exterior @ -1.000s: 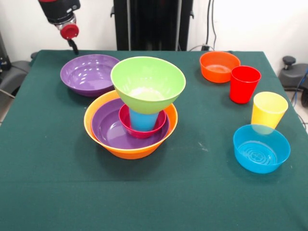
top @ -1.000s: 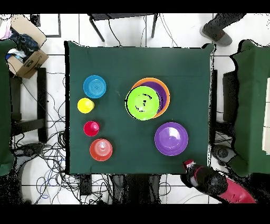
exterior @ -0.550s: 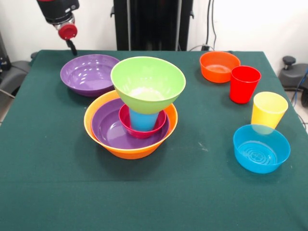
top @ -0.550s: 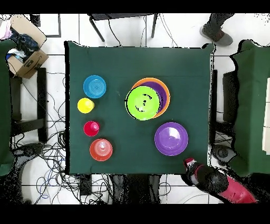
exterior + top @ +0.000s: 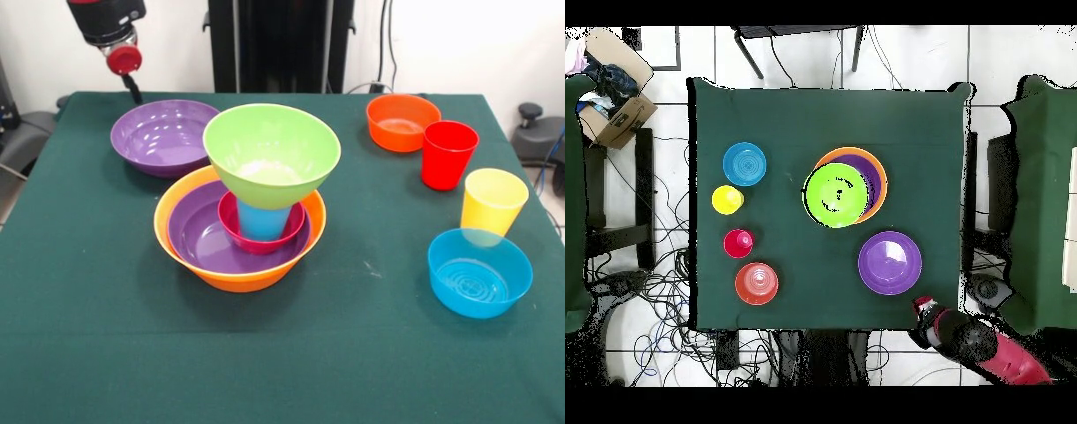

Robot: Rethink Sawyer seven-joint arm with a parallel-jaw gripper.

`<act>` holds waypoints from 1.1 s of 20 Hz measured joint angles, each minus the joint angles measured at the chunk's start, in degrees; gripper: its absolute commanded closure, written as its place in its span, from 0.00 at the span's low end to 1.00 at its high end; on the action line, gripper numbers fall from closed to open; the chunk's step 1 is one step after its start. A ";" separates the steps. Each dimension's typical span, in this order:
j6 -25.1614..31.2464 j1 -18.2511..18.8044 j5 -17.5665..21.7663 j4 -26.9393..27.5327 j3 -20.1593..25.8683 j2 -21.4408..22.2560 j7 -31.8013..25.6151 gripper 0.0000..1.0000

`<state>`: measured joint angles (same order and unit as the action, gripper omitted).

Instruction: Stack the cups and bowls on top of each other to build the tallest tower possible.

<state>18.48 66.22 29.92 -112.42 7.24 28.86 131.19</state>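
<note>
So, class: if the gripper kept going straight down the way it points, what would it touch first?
Probably the green tablecloth at the table's corner, just beside the loose purple bowl. The gripper hangs near that bowl's rim, and depth is unclear, so it might clip the rim instead.

The claw hangs raised at the arm's end.

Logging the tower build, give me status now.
Gripper off the table's corner, holding nothing seen. Tower: lime green plastic bowl on blue plastic cup. Loose purple plastic bowl beside it; nothing blocking.
</note>
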 measured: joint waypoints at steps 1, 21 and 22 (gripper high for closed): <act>0.00 -0.04 -0.14 0.00 0.00 0.00 0.00 0.00; 3.34 -4.47 -6.32 -0.03 0.08 4.77 0.00 0.00; 3.77 -4.57 -6.53 -0.04 0.08 4.97 0.00 0.00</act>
<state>22.25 61.65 23.39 -112.46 7.32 33.83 131.19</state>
